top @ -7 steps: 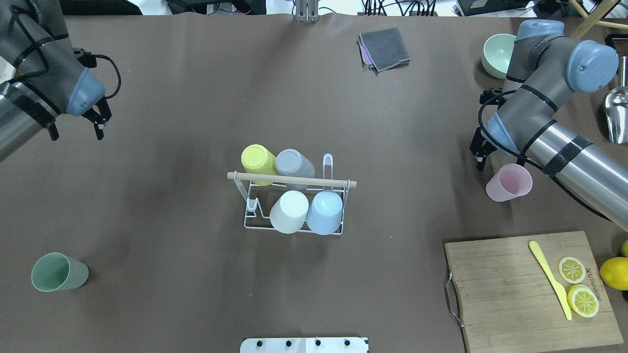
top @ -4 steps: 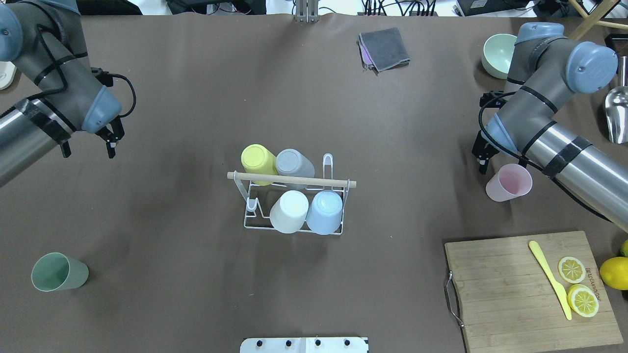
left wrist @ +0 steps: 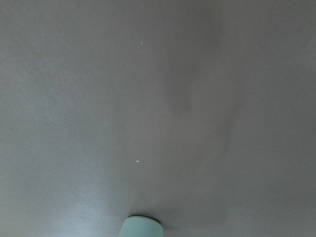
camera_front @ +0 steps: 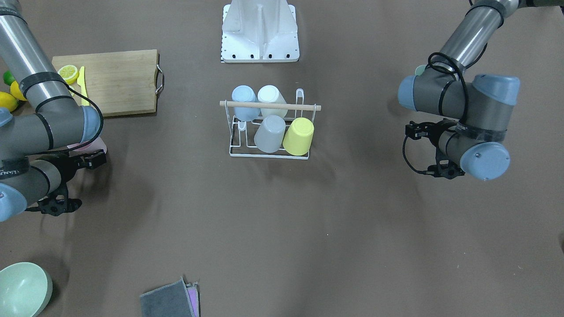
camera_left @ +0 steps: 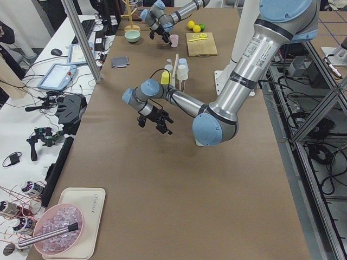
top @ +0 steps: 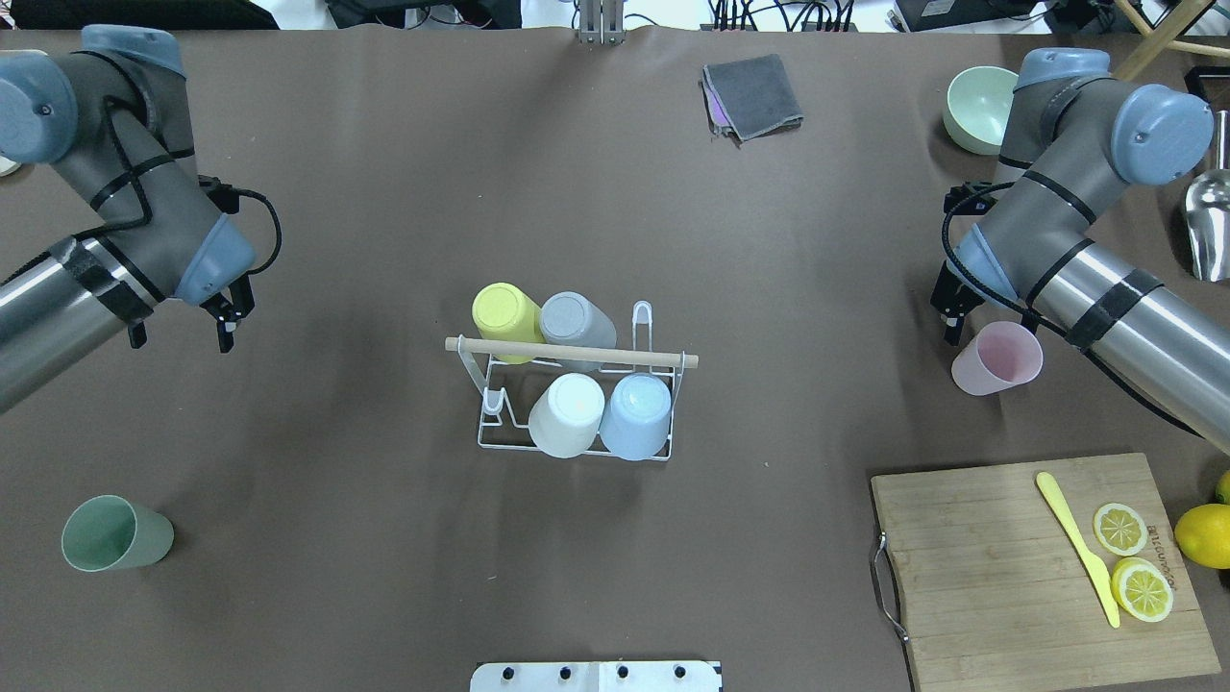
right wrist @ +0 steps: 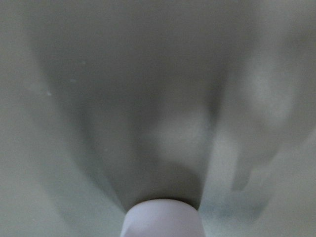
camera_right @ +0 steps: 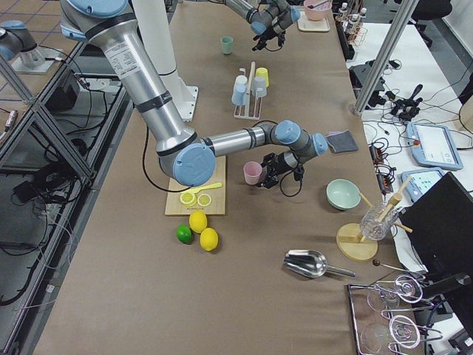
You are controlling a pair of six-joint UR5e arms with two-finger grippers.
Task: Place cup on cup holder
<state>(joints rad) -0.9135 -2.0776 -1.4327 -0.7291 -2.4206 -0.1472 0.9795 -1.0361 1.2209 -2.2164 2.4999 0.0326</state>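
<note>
The cup holder (top: 577,444), a white wire rack with a wooden dowel (top: 572,353), stands mid-table and holds a yellow, a grey, a white and a blue cup upside down. It also shows in the front view (camera_front: 269,156). A pink cup (top: 997,358) stands upright at the right. My right gripper (top: 986,325) is open just beyond it, and the cup's base shows at the bottom of the right wrist view (right wrist: 163,217). A green cup (top: 115,533) stands upright at the near left. My left gripper (top: 183,334) is open and empty, well beyond it.
A wooden cutting board (top: 999,577) with a yellow knife (top: 1076,548) and lemon slices lies at the near right. A green bowl (top: 975,109), a grey cloth (top: 754,96) and a metal scoop (top: 1209,226) sit along the far and right edges.
My left arm has swung nearer and a little to the right, towards the green cup's side. My right gripper has edged closer to the pink cup. The cups have not moved.
</note>
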